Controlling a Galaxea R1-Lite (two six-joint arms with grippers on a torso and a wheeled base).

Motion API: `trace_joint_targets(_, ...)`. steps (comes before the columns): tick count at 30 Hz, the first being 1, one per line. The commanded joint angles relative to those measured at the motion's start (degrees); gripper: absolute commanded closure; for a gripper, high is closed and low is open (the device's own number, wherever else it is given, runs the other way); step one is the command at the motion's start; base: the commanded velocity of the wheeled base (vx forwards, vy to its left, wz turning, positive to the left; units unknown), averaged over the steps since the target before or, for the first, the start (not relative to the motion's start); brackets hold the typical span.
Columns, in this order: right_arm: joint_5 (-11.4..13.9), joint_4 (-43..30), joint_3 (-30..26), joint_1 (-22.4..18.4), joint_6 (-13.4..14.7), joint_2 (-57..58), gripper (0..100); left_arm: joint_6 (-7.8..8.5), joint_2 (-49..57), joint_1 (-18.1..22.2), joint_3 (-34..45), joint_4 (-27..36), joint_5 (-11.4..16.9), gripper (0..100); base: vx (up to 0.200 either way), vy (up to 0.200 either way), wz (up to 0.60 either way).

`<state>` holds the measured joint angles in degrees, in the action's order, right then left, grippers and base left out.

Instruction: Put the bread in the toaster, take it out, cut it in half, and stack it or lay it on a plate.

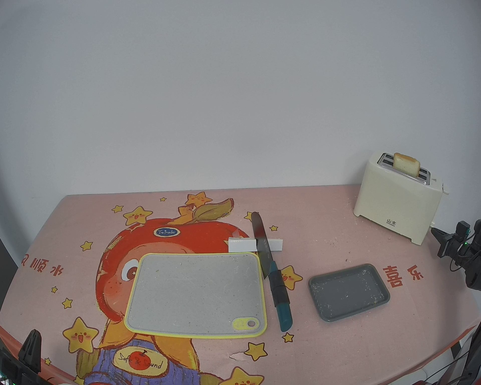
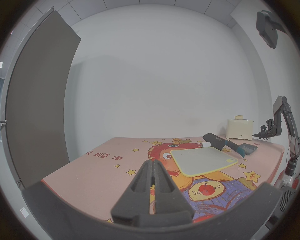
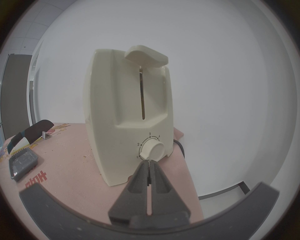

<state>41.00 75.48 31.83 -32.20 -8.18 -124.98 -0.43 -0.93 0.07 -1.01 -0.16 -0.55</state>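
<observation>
Before me: cutting board (image 1: 195, 293). Knife (image 1: 271, 270) along its right edge. Plate (image 1: 348, 292) farther to my right. Toaster (image 1: 396, 205) behind the plate, bread (image 1: 406, 164) in its slot.

Left pincer (image 2: 152, 164) closed, right pincer (image 3: 149, 165) closed, well apart

I am working in what is looking like a test room set up as a small kitchen corner rather than a lived-in home. One table (image 1: 320, 225) is wearing a pink cartoon cloth and carrying breakfast gear: a cream toaster (image 1: 398, 203), a cutting board (image 1: 195, 293), a knife (image 1: 273, 273) and a grey plate (image 1: 349, 292), with crumbs (image 3: 85, 155) lying about. Behind it a plain white wall (image 1: 225, 100) is rising to a panelled ceiling (image 2: 156, 2). A tall grey panel (image 2: 37, 103) is standing at one side, and a grey device (image 2: 267, 28) is hanging high up near the ceiling.
</observation>
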Motion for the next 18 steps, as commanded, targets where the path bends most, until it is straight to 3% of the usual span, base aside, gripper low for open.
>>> trace_joint_targets(1, 0.05, -0.07, -0.1, 0.12, 0.09, -0.09, 100, -0.01, 0.49, 0.01, 1.01, -0.02, -0.07, 100, 0.0, 0.0, 0.0)
trace_joint_targets(13, 0.05, -0.07, -0.98, 0.12, 0.01, -0.18, 100, -0.01, 0.49, 0.01, 1.01, -0.02, 0.02, 100, 0.0, 0.0, 0.0)
trace_joint_targets(18, 0.31, -0.16, -4.41, 0.12, 0.01, 2.11, 100, -0.01, 0.49, 0.01, 1.01, -0.02, 0.02, 100, 0.0, 0.0, 0.0)
